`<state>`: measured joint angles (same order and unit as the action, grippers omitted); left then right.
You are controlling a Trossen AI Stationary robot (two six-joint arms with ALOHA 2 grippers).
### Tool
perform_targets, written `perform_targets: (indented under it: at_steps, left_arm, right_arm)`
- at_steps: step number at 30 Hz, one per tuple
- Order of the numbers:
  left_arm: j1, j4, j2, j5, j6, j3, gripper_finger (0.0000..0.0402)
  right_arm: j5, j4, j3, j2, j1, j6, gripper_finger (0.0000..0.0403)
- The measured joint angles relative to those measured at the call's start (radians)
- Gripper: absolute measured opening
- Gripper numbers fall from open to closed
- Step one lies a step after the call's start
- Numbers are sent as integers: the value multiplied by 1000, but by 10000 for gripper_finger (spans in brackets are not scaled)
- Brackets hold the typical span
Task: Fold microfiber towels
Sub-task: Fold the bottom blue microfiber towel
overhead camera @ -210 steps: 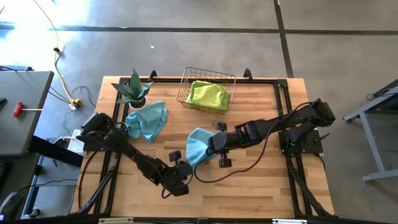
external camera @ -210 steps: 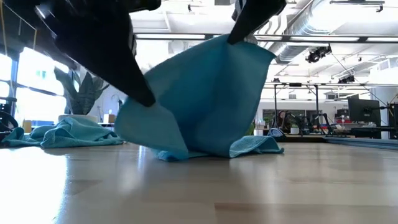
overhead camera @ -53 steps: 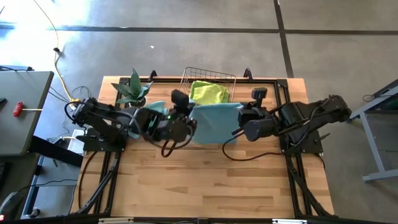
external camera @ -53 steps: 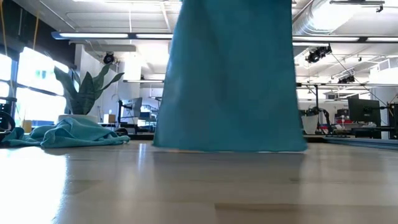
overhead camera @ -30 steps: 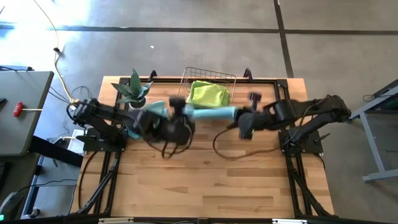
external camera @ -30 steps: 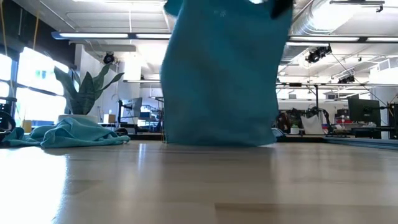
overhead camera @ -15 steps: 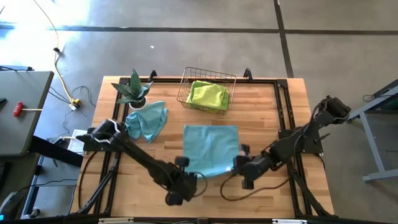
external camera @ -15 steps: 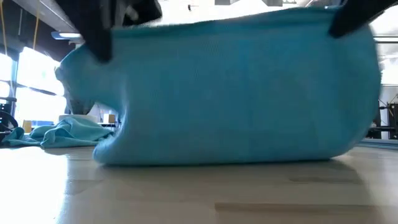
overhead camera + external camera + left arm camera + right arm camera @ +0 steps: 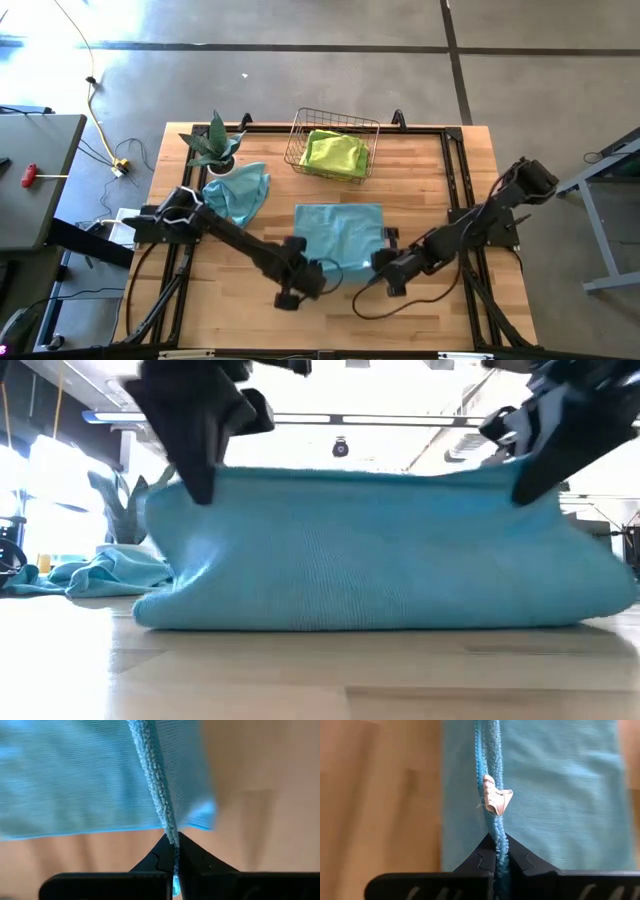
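On the left of the tabletop (image 9: 190,310), near the plant (image 9: 213,143), a crumpled blue towel (image 9: 237,195) waits. In the middle, another blue towel (image 9: 338,232) lies mostly flat, with its near edge lifted. The left end effector (image 9: 305,274) is pinched tight on the left near corner. The right end effector (image 9: 385,263) is pinched tight on the right near corner, just by a little white tag (image 9: 495,800). Behind them, a green towel (image 9: 334,152) sits in the wire basket (image 9: 372,150).

The step looks like folding the near edge over to the far edge. To do it well, both arms should move together at the same height, so the edge stays straight. They should set the corners down right on the far corners, and only then let go.
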<state>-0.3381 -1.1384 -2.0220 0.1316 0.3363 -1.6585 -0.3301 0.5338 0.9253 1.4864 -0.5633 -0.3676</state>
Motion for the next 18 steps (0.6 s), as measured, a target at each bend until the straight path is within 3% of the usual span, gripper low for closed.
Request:
perform_targets:
  at_steps: [7, 18]
  left_arm:
    - [104, -49, 0, 180, -102, 1, 0]
    - [211, -45, -66, 222, -235, 1, 0]
  right_arm:
    - [-49, 94, 0, 5, 105, 79, 0]
    - [-60, 135, 0, 88, 245, 152, 0]
